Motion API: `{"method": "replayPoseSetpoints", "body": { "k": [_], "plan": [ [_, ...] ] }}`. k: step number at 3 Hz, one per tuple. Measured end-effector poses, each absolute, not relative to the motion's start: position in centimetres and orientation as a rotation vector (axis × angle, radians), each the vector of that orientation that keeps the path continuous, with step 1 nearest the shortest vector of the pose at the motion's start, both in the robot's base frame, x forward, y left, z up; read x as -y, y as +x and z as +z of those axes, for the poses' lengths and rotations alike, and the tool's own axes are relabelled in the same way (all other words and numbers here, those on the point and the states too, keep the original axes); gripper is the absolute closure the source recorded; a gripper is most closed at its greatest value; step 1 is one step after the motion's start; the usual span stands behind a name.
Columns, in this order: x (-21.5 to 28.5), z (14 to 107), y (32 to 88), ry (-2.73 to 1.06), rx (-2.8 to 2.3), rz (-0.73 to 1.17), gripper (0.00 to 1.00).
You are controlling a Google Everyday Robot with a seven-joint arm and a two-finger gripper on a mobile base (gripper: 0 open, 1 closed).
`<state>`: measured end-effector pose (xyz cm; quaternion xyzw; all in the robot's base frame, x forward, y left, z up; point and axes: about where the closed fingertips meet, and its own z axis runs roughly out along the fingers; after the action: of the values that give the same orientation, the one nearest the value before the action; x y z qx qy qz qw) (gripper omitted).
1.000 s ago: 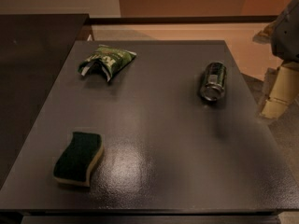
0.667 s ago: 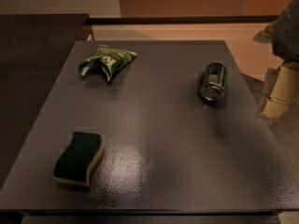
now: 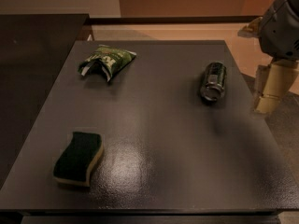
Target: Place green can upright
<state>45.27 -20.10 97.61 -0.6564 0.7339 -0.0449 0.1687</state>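
1. Green can (image 3: 213, 80): lying on its side on the counter (image 3: 159, 181), right half, toward the far edge. A silver end with the pull tab faces the camera. Not upright.
2. Change over the last second: only the claw has moved, a little to the left. The can lies where it lay, same heading, and has not rolled.
3. Claw (image 3: 270, 88): off the counter's right edge, to the right of the can and apart from it, hanging under the grey arm housing. It is a little further left than a second ago. It is spread. It carries nothing.
4. Snack bag (image 3: 107, 61): well to the left of the can, crumpled, at about the same depth. Unmoved.
5. Sponge (image 3: 78, 157): far left of the can and much nearer the camera. Unmoved.
6. Reading: the task has not started and there is no contact yet. The likely next move is a reach leftward over the counter edge to the can. The round body could roll if nudged from the side.
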Motion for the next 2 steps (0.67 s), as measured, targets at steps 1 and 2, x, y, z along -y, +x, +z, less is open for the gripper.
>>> {"method": "replayPoseSetpoints", "body": {
  "k": [1,2],
  "plan": [
    [19.1,97.2,47.2,-1.962,-1.949,-0.174,0.00],
    [18.4,96.5,49.8,-2.074,-1.799,-0.237,0.00]
  ]
}}
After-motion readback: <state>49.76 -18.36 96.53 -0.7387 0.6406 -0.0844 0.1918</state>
